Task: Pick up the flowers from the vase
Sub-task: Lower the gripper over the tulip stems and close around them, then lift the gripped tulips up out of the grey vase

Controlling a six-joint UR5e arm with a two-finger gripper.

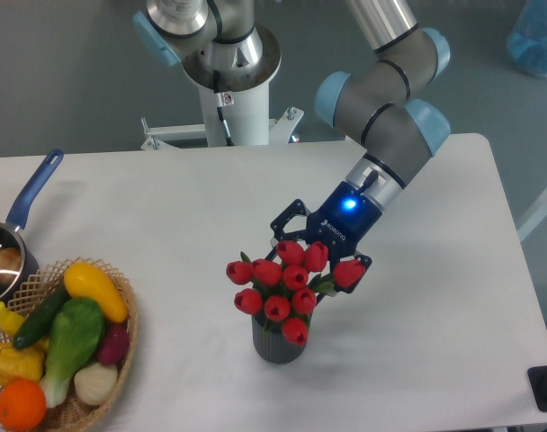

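end effector [317, 254]: fingers spread apart, straddling the upper right buds, nothing clamped | flowers [281, 286]: red tulip bunch seated upright in the vase [278, 343] | vase: standing on white desk [165, 207], mid-front | basket [94, 396] and saucepan [13, 243]: far left, well apart

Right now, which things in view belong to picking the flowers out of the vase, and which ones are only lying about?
Part of the job:
- bunch of red tulip flowers
- short dark grey ribbed vase
- black two-finger gripper, open around the top of the bunch

Just lying about:
- wicker basket of colourful vegetables
- blue-handled metal saucepan
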